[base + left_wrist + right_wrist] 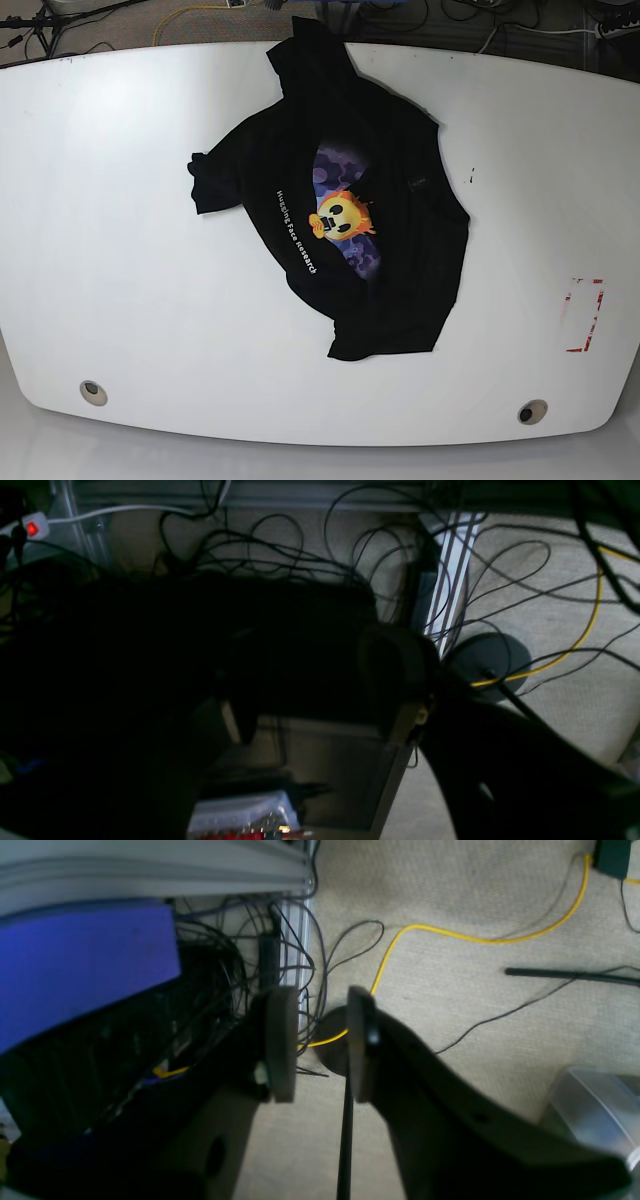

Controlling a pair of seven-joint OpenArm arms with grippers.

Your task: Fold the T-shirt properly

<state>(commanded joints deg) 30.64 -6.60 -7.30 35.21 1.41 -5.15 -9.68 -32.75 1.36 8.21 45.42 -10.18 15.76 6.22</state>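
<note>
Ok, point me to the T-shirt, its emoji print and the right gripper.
T-shirt (410,250): base view, plain black body.
Emoji print (337,214): base view, yellow face.
Right gripper (315,1045): right wrist view, gap between open jaws.

Black T-shirt (400,230) with yellow-orange face, purple print, white lettering; white table (120,300).

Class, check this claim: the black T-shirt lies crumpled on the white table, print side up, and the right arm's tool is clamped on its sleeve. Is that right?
Not quite. The T-shirt does lie crumpled on the white table, print up, but the right tool holds nothing. The right wrist view shows it open over floor and cables; the base view shows no arm at the shirt.
</note>
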